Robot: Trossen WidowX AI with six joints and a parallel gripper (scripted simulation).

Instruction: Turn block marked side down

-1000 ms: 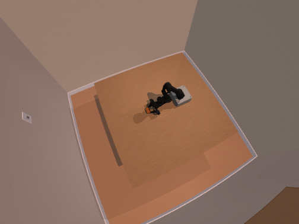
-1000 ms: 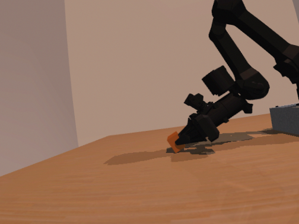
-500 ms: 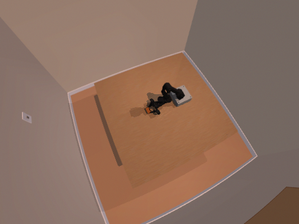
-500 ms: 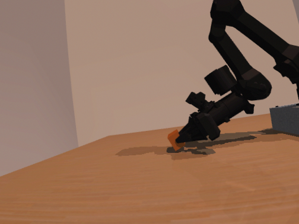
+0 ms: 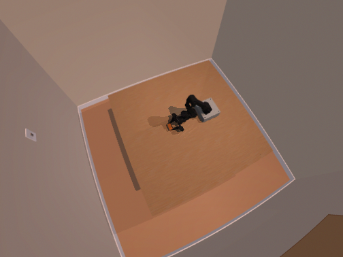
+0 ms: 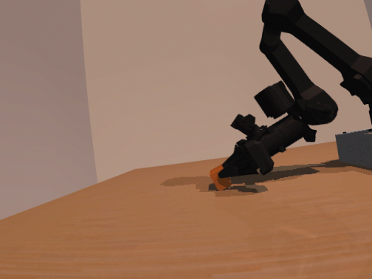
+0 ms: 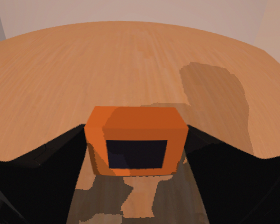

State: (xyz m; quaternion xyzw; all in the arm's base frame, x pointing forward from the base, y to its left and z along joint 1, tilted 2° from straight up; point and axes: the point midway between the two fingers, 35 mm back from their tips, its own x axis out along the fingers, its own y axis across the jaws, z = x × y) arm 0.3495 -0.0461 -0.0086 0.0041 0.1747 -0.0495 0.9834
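Note:
The orange block [image 5: 169, 126] [image 6: 218, 180] [image 7: 136, 119] is tilted in the exterior view, its low edge at or close to the table [image 5: 190, 162] [image 6: 166, 232] [image 7: 125, 60]. Its marked side, with a dark rectangle [image 7: 136, 154], faces back toward the wrist camera. My gripper [image 5: 172, 126] [image 6: 221, 173] [image 7: 135, 131] is open only slightly wider than the block. The fingers stand at its left and right ends, and the block is still between them. The wrist slants low and forward. The block's underside and its exact contact with the table are hidden.
The grey arm base [image 5: 210, 109] [image 6: 354, 147] stands behind the gripper. The arm's and gripper's shadows lie around the block. Walls stand beyond the table's edges.

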